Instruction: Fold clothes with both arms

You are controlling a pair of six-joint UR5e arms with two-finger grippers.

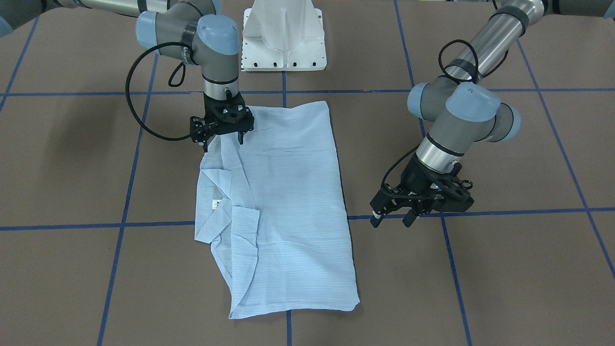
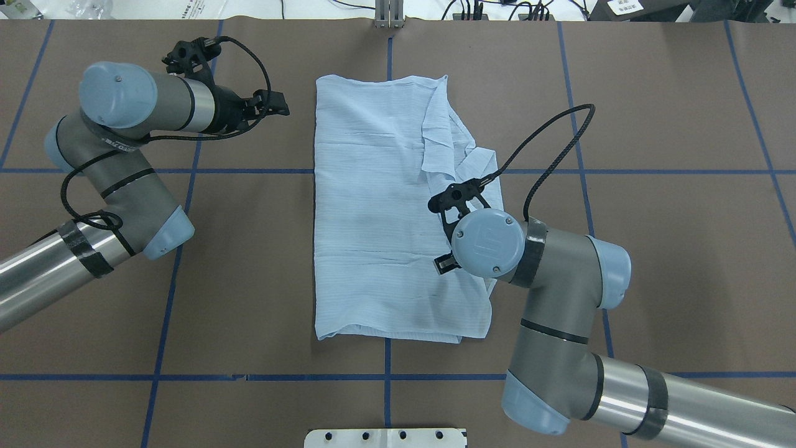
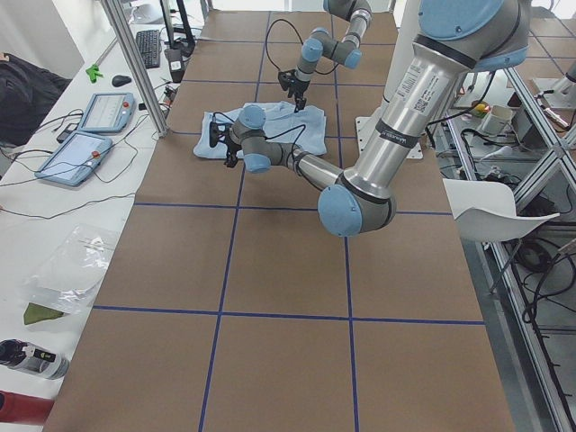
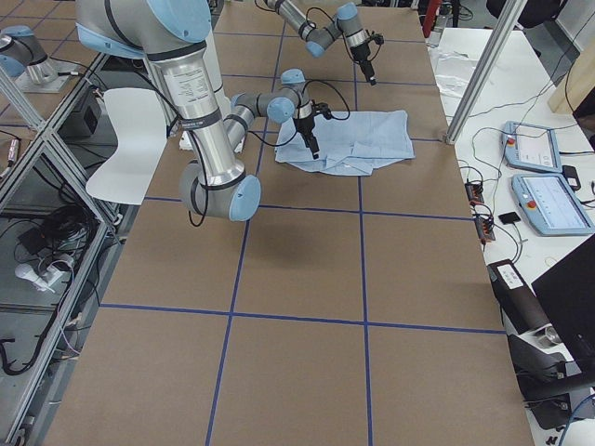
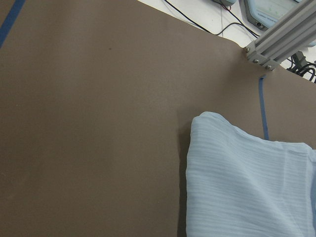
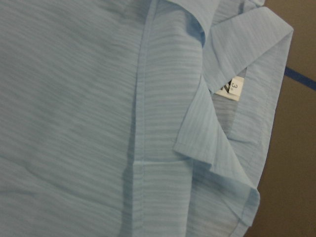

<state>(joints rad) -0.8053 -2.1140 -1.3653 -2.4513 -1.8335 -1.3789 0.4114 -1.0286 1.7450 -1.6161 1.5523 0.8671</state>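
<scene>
Front view: a thin, finely striped light-blue shirt (image 1: pixel 288 192) lies at the middle of the worktop (image 1: pixel 504 269) — a long rectangle, collar (image 1: pixel 218 185) rumpled. The right gripper (image 1: pixel 224 144), fingers apart, hangs over the collar-side edge. The left gripper (image 1: pixel 392 222), likewise parted, hovers off the opposite edge. Overhead: a crosswise fold seems next — both claws must pinch corners.

Left arm (image 1: pixel 447 139) and right arm (image 1: pixel 216 62): silver tubes with black bands, grey joint housings, round light-blue caps with small screws. A black ribbed cable (image 1: pixel 127 89) loops at each wrist. Left pincer (image 1: pixel 391 222) and right pincer (image 1: pixel 223 144): black, two-fingered, pierced frames. Base (image 1: pixel 283 53): white, with dark bolt holes.
</scene>
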